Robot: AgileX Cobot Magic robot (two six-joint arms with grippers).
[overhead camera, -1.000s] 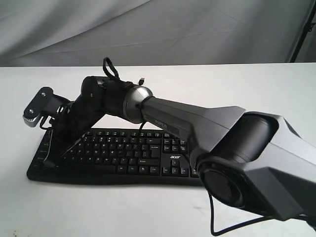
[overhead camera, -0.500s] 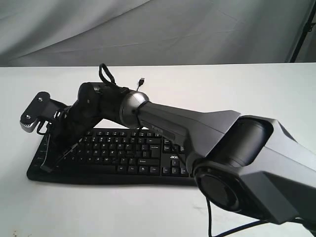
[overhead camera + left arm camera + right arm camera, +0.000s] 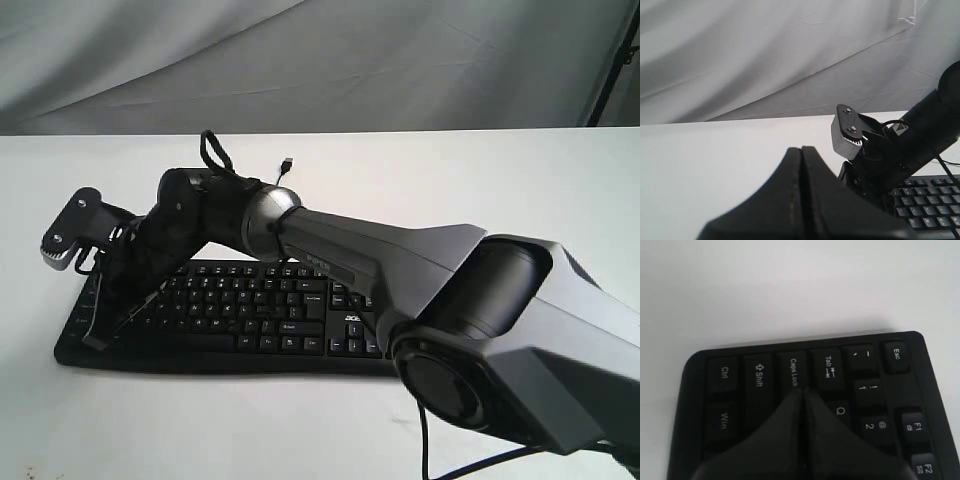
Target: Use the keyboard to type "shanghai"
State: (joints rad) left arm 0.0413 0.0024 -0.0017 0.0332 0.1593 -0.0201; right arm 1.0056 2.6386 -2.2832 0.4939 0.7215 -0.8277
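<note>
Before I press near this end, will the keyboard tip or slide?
Tipping seems unlikely: the keyboard is a wide flat slab lying level on the table. It might slide on that smooth white top. The right gripper is near one end, so sideways force may pivot it.

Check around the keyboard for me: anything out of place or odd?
A USB plug lies loose on the table behind the keyboard, plugged into nothing, so keystrokes may not register. Otherwise nothing stands out: the keyboard lies flat, no damage visible.

Bright even light, soft shadows, blurred right pincer.
</note>
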